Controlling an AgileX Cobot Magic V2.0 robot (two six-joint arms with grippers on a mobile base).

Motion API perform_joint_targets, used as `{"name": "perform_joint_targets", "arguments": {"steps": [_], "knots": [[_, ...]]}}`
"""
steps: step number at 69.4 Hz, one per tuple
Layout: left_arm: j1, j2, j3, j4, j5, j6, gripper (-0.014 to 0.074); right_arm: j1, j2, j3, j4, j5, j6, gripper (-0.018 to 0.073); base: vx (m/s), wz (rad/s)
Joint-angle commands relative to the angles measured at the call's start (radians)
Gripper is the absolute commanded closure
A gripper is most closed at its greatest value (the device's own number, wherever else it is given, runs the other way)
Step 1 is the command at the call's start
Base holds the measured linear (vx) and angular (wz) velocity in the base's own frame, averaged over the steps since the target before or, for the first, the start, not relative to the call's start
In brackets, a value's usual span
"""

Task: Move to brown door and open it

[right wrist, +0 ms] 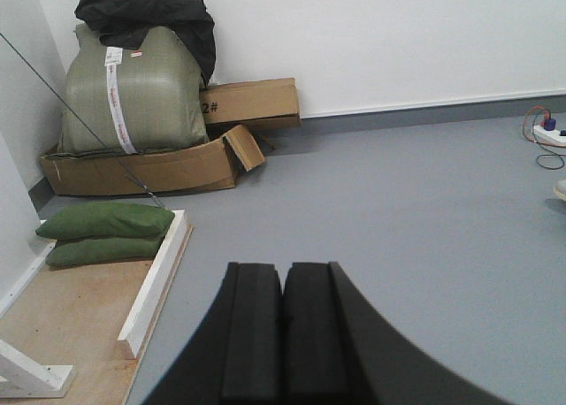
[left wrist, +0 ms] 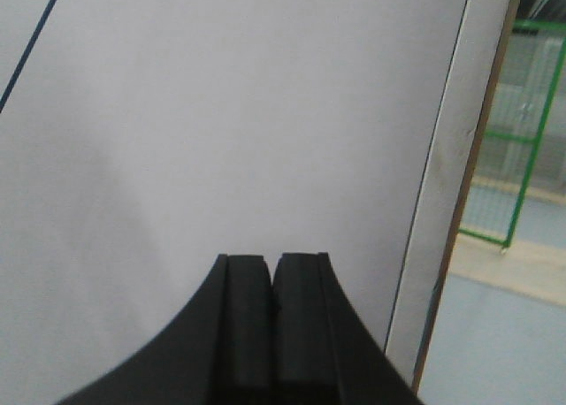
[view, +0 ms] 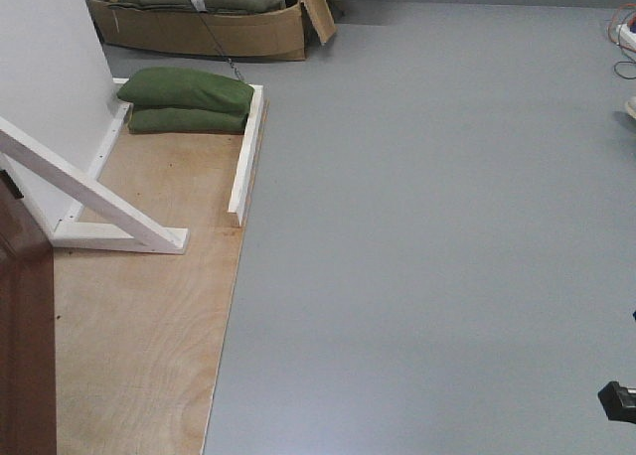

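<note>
– At both wrists, what do the jaws show?
– Left gripper and right gripper are each pressed together, holding nothing.
– And the brown door?
– Front view, eight o'clock, only its edge. Probably stiff and heavy on hinges; take the handle, which is hidden.

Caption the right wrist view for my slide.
Shut right end effector above grey floor, facing green sandbags and cardboard boxes.
</note>
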Motion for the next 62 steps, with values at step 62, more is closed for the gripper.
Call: {"name": "perform_joint_targets", "arguments": {"steps": [62], "knots": [[0.243,0.148,-0.071,-0.196,0.064,-0.146,0.0586,0.0,-0.009,0.002,-0.005,-0.08,-0.009,0.0559,0.0,0.0]]}}
